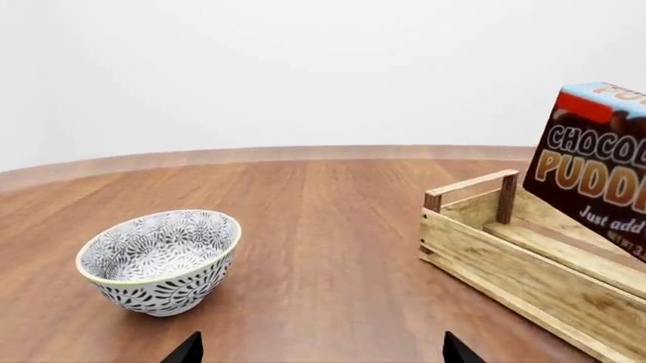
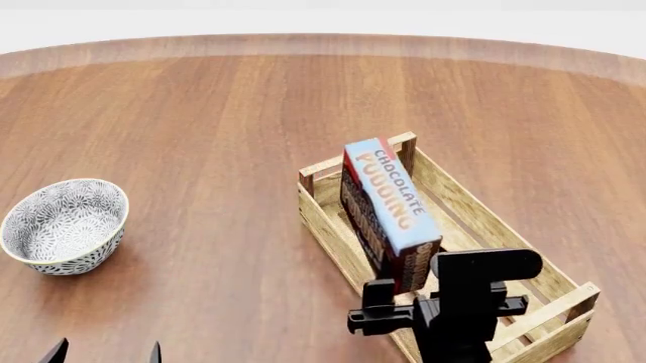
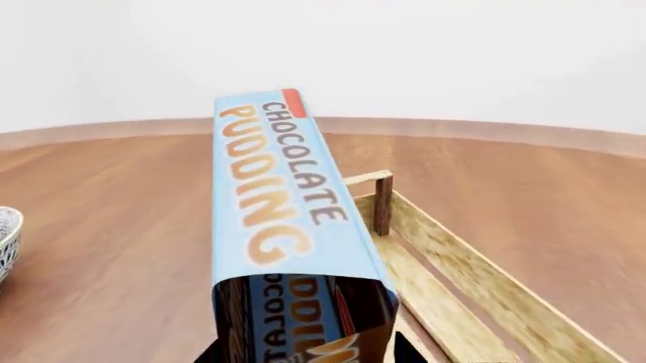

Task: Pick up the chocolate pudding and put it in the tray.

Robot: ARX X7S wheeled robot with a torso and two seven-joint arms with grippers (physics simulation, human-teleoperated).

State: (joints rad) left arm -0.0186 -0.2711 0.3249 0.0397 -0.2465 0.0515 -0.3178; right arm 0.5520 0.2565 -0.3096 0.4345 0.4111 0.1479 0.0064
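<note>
The chocolate pudding [image 2: 389, 212] is a light-blue-topped carton with dark brown sides, held tilted above the tray [image 2: 323, 219], a long crate of pale wooden slats. My right gripper [image 2: 412, 286] is shut on the carton's near end; in the right wrist view the carton [image 3: 272, 204] fills the middle with the black fingertips [image 3: 212, 353] on both sides of it. In the left wrist view the pudding [image 1: 597, 166] hangs over the tray's end [image 1: 485, 249]. My left gripper [image 1: 321, 349] is open and empty, low over the table.
A grey-white patterned bowl [image 2: 63, 224] stands on the brown wooden table [image 2: 222, 121] at the left, also in the left wrist view as the bowl [image 1: 159, 261]. The table's curved far edge [image 2: 323, 44] runs across the back.
</note>
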